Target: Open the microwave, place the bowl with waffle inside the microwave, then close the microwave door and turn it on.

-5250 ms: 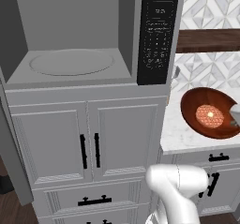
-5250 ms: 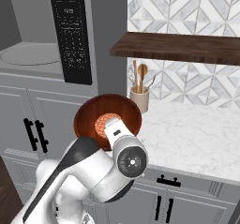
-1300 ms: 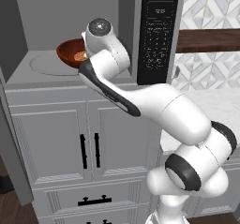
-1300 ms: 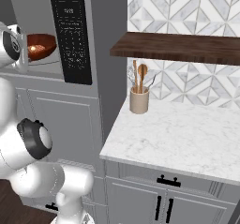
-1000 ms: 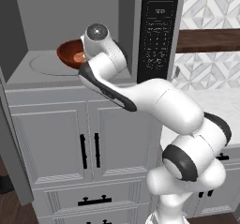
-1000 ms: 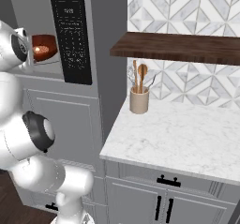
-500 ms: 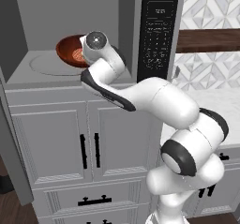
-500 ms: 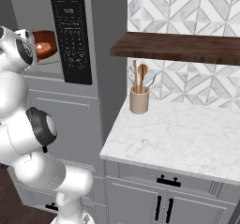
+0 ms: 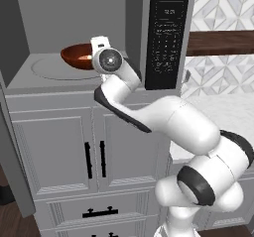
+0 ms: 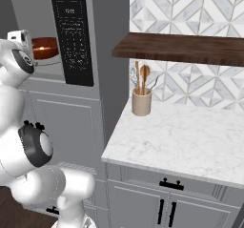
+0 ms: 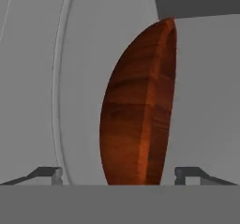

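The microwave point(image 9: 74, 13) stands with the bowl in its cavity, and its keypad panel point(image 9: 168, 32) is to the right. The microwave door point(image 9: 12, 147) hangs swung out at the far left. The bowl with waffle point(image 9: 77, 56) rests on or just above the round turntable point(image 9: 49, 71); I cannot tell if they touch. The right base view shows the bowl point(image 10: 44, 48) with a pale glow at its centre. My gripper point(image 11: 118, 174) is open. Its fingertips point(image 11: 47, 174) stand on either side of the bowl's rim point(image 11: 140, 106), with gaps on both sides.
Grey panelled cabinets with black handles point(image 9: 94, 159) sit under the microwave. Right of it is a marble counter point(image 10: 181, 136) with a utensil jar point(image 10: 141, 100) under a dark wooden shelf point(image 10: 181, 48). My arm reaches into the cavity from the right.
The fingers have spread apart and let go of the bowl's rim. The bowl sits a little lower in the cavity than a second ago.
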